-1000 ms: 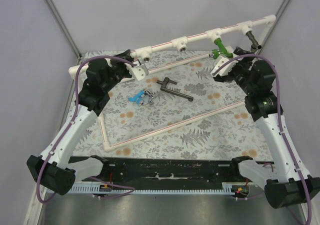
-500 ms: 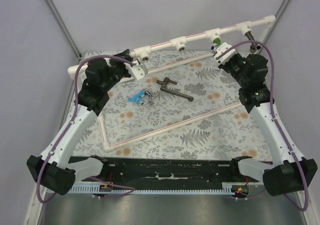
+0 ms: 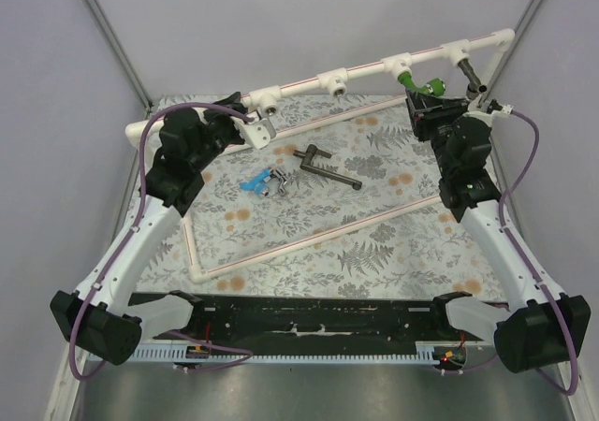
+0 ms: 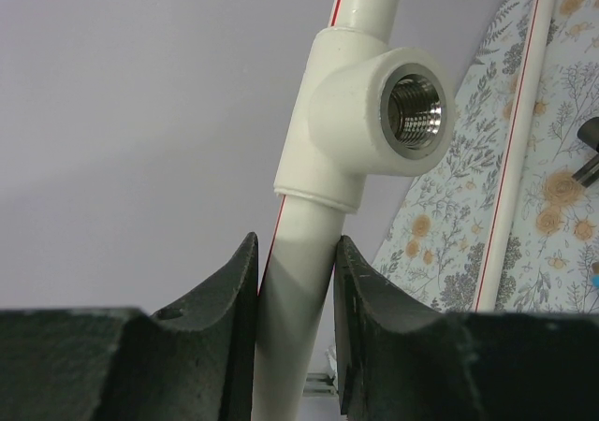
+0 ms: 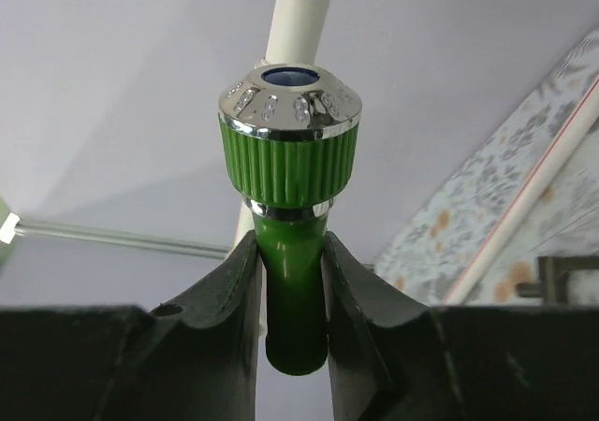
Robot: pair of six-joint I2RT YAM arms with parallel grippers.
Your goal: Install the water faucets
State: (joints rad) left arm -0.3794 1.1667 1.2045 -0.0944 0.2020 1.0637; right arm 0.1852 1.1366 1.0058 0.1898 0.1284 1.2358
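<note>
1. Nearest you on the floral mat (image 3: 393, 243) lies the base of the pipe stand (image 3: 337, 229). Its long white bar runs from 7 o'clock up towards 3 o'clock.
2. Just beyond that bar, left of centre at about 11 o'clock, the light blue faucet (image 3: 251, 182) and the silver faucet (image 3: 277, 180) lie touching each other. Neither is held.
3. Just to their right, at 12 o'clock on the mat, the dark grey faucet (image 3: 329, 169) lies flat with its lever end towards the left arm. It sits near the silver one but apart from it.
4. Your left gripper (image 4: 295, 281) is at 10 o'clock. Its jaws are narrowed onto the raised pipe (image 3: 365, 68) and press it from both sides, directly beneath a tee fitting (image 4: 370, 112) whose metal-threaded socket faces the wrist camera.
5. Your right gripper (image 5: 292, 285) is at 1 o'clock, up at the far rail. Its jaws are nearly closed, clamping the stem of the green faucet (image 5: 290, 159).
6. The faucet's ribbed green knob, with a chrome rim and a blue centre, stands clear above the fingers (image 5: 225, 318).
7. From above, the green faucet (image 3: 418, 85) touches the second fitting from the right on the raised pipe. You cannot tell from these views how far it is threaded in
</note>
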